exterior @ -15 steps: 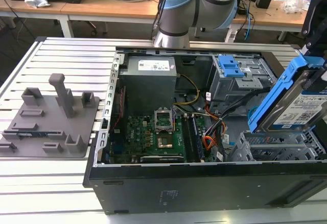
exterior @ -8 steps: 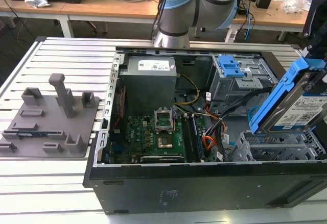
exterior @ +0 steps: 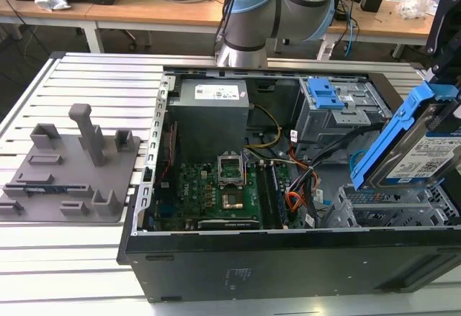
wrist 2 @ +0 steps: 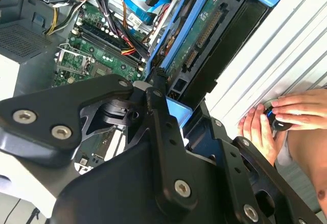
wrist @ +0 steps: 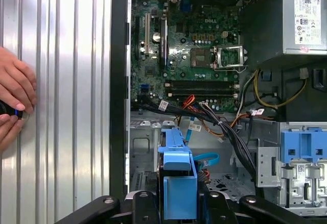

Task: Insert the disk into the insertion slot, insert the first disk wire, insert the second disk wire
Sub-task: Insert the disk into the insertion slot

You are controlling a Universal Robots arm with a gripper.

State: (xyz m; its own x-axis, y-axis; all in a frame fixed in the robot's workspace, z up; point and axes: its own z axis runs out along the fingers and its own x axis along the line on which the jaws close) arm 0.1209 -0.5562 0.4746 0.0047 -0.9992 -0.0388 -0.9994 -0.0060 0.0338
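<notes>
**Table**: ribbed aluminium. It carries everything listed here.

**Computer case**: black tower lying on its side with the panel off, at the middle and the exterior view's right.

**Robot arm**: grey with pale blue joints, rising beyond the far side of the case.

**Fixture tray**: grey moulded holders at the exterior view's left, well apart from the work.

**Power supply**: grey box in the far part of the case.

**Motherboard**: green, on the near side of the power supply.

**Large drive cage**: grey with a blue latch, far right. It is not the target.

**Insertion slot**: small perforated cage at the near right corner, with no drive seated in it.

**Disk**: silver drive in a blue carrier, held steeply tilted. Its lower end is just above the slot and it is not yet in.

**Gripper**: black fingers clamped on the blue carrier's end.

**Wire bundle**: orange, black and blue leads lying loose just beside the slot.

**Person's hand**: resting on the table outside the case, on a small dark object.

**Handling note:** the step in hand looks like the disk insertion, in its early stage.
- Bring the carrier's long edges parallel to the cage walls before any push.
- Keep the lower corner off the cage rim.
- Keep the wire bundle out of the slot's mouth.
- A skewed entry would probably jam the plastic rails.
</notes>
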